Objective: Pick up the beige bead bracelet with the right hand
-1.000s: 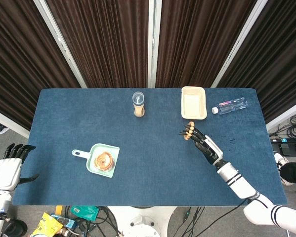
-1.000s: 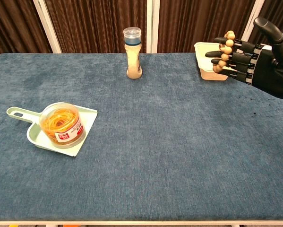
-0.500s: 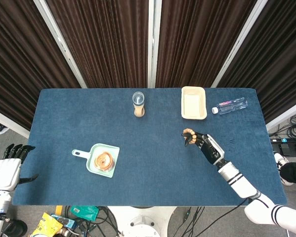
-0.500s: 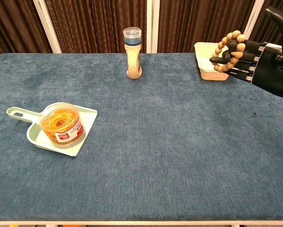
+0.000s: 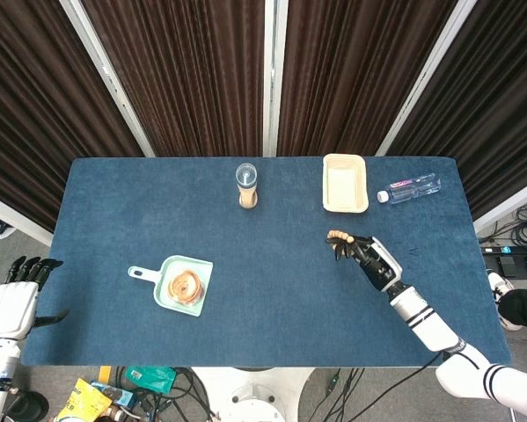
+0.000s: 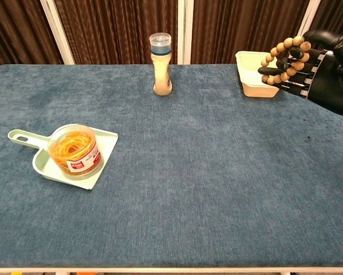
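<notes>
The beige bead bracelet (image 6: 281, 58) hangs looped around the curled fingers of my right hand (image 6: 321, 71), lifted clear of the blue table (image 6: 194, 172). From the head view the bracelet (image 5: 339, 236) shows at the tips of the same right hand (image 5: 369, 258), right of the table's middle. My left hand (image 5: 17, 294) hovers off the table's left edge with its fingers spread and nothing in it; the chest view does not show it.
A cream tray (image 5: 345, 183) and a clear water bottle (image 5: 408, 189) lie at the back right. A spice jar (image 5: 247, 185) stands at back centre. A mint dustpan (image 5: 184, 283) with a tub of rubber bands (image 6: 74, 150) sits front left.
The right hand's fingers have curled in around the bracelet, which was resting on outstretched fingers a second ago. The hand has risen slightly and drawn back a little. The left hand has not moved.
</notes>
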`<control>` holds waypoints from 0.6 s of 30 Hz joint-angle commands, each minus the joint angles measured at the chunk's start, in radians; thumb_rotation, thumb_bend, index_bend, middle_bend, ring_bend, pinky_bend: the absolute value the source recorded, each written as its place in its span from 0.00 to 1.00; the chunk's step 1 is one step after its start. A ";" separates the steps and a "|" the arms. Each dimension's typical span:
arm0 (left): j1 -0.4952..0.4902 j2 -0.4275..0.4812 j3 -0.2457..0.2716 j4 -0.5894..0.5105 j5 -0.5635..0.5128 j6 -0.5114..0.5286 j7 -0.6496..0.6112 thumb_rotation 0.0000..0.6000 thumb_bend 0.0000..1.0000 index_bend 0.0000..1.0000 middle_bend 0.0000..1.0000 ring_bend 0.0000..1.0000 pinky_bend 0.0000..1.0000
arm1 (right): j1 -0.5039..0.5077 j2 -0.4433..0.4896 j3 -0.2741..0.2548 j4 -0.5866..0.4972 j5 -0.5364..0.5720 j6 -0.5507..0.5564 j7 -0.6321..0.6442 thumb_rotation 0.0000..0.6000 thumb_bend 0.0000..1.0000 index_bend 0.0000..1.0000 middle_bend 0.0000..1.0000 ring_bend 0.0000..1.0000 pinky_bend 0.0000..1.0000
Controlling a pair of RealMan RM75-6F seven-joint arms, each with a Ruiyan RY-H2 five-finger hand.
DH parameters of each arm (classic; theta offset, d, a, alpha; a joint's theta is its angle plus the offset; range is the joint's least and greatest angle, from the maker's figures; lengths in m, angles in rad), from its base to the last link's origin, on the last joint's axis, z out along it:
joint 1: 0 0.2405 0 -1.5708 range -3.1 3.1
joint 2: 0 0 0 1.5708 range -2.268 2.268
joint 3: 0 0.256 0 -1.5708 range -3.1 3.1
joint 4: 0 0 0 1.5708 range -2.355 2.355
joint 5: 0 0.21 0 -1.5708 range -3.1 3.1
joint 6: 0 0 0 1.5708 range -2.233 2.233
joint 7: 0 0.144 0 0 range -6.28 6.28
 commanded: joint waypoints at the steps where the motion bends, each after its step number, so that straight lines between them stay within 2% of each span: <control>1: 0.000 -0.001 0.000 0.002 -0.001 -0.001 -0.001 1.00 0.00 0.19 0.17 0.09 0.06 | -0.003 -0.001 0.003 -0.003 0.004 0.001 -0.010 0.75 0.42 0.68 0.59 0.25 0.00; 6: -0.001 -0.003 0.000 0.006 -0.003 -0.004 -0.004 1.00 0.00 0.19 0.17 0.09 0.06 | -0.004 -0.001 0.003 -0.004 0.004 -0.003 -0.022 0.74 0.41 0.68 0.59 0.25 0.00; 10: -0.002 -0.004 -0.001 0.008 -0.006 -0.007 -0.004 1.00 0.00 0.19 0.17 0.09 0.06 | 0.000 -0.002 0.002 -0.001 0.000 -0.011 -0.037 0.47 0.40 0.68 0.59 0.25 0.00; 14: -0.003 -0.004 -0.001 0.008 -0.007 -0.010 -0.004 1.00 0.00 0.19 0.17 0.09 0.06 | 0.003 -0.003 0.001 0.001 -0.004 -0.013 -0.043 0.36 0.39 0.69 0.59 0.25 0.00; 18: -0.005 -0.005 -0.001 0.008 -0.009 -0.014 -0.003 1.00 0.00 0.19 0.17 0.09 0.06 | 0.003 -0.003 0.002 0.001 -0.001 -0.017 -0.045 0.33 0.41 0.69 0.59 0.25 0.00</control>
